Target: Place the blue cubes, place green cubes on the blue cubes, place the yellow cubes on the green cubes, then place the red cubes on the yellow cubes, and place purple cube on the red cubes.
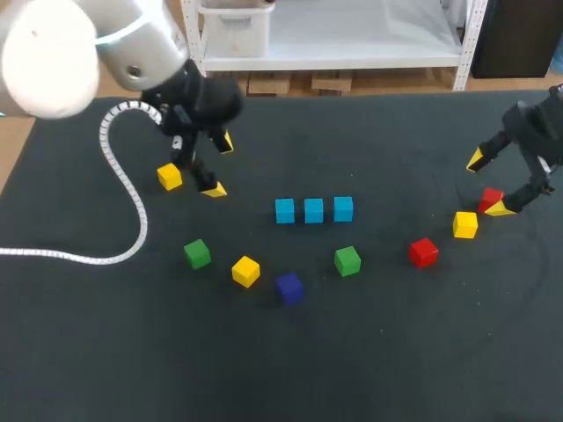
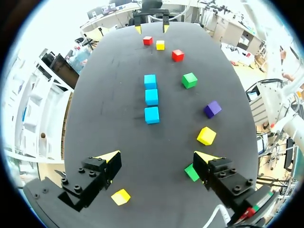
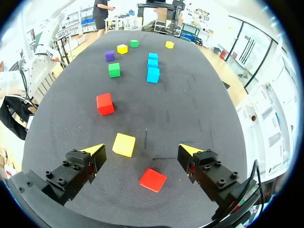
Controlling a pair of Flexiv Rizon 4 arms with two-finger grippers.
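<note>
Three blue cubes (image 1: 314,210) stand in a row mid-table. Two green cubes (image 1: 197,254) (image 1: 347,260), a yellow cube (image 1: 245,271) and the purple cube (image 1: 289,287) lie in front of the row. My left gripper (image 1: 220,166) hangs open at the back left, with a yellow cube (image 2: 120,196) just under and beside its finger. At the right my right gripper (image 1: 488,184) is open above a red cube (image 3: 153,180). A yellow cube (image 3: 124,144) lies just ahead of it, and another red cube (image 3: 105,103) farther on.
A white ribbed cable (image 1: 123,189) trails from my left arm across the table's left side. The dark table (image 1: 369,352) has free room along its front edge and behind the blue row.
</note>
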